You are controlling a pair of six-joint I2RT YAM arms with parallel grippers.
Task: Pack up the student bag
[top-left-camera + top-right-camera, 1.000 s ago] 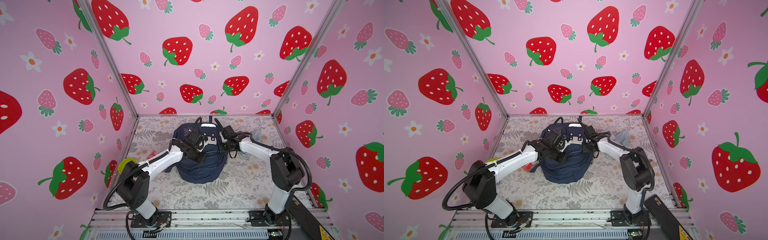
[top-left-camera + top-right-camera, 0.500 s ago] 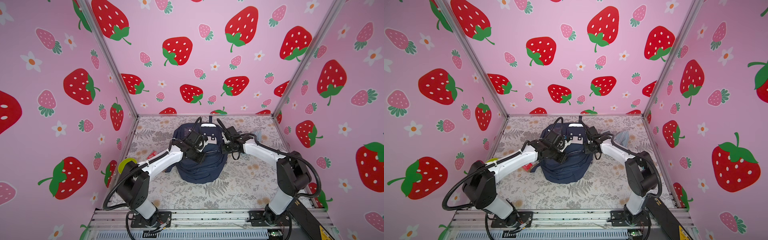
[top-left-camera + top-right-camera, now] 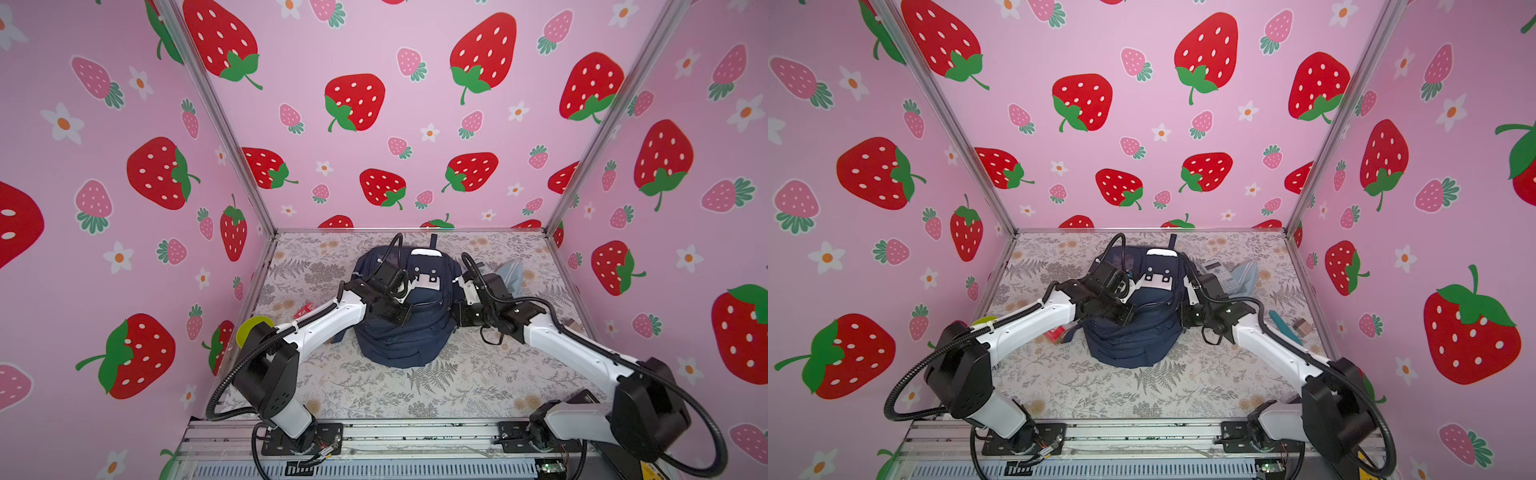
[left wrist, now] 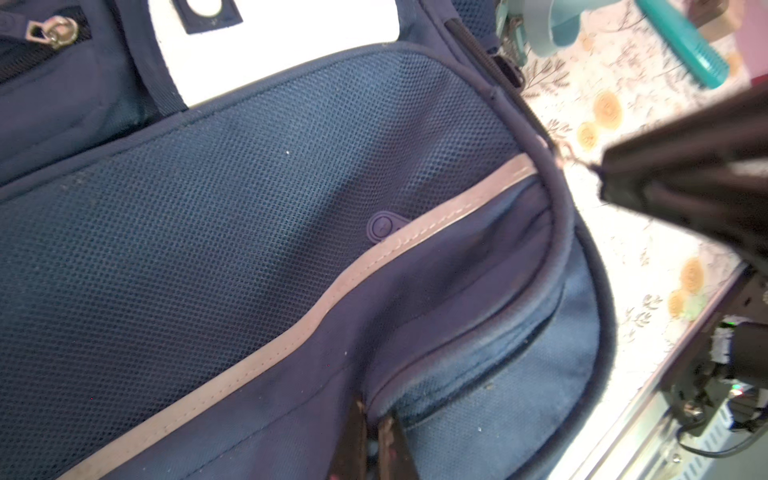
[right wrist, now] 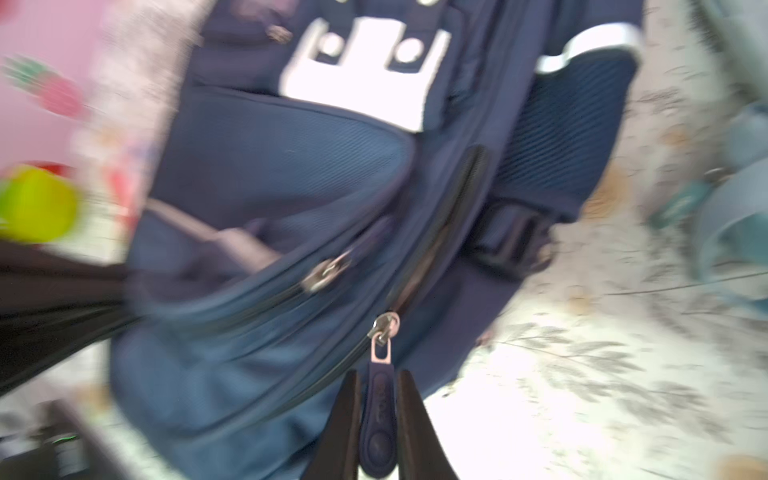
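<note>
Right hand (image 5: 377,388) pinches the zipper pull (image 5: 380,419) on the student bag (image 3: 399,336), mid-worktop (image 3: 415,399); left hand (image 4: 374,415) clamped shut on its front fabric; you're likely unzipping; next, drag the pull along its track while left braces.

The student bag (image 3: 399,336) is navy blue, with a white-and-navy patch (image 3: 428,284) near its top and a thin grey stripe (image 4: 291,332) crossing fine navy mesh. Its zip pull (image 5: 380,415) is navy, on a silver slider. The walls (image 3: 353,104) are pink, printed with red and pink strawberries, green leaves and white flowers. The table cover (image 3: 415,386) is pale, with grey ferns and tan blooms. At centre left a disc (image 3: 249,328) is yellow-green. My arms (image 3: 324,324) are white and black.
</note>
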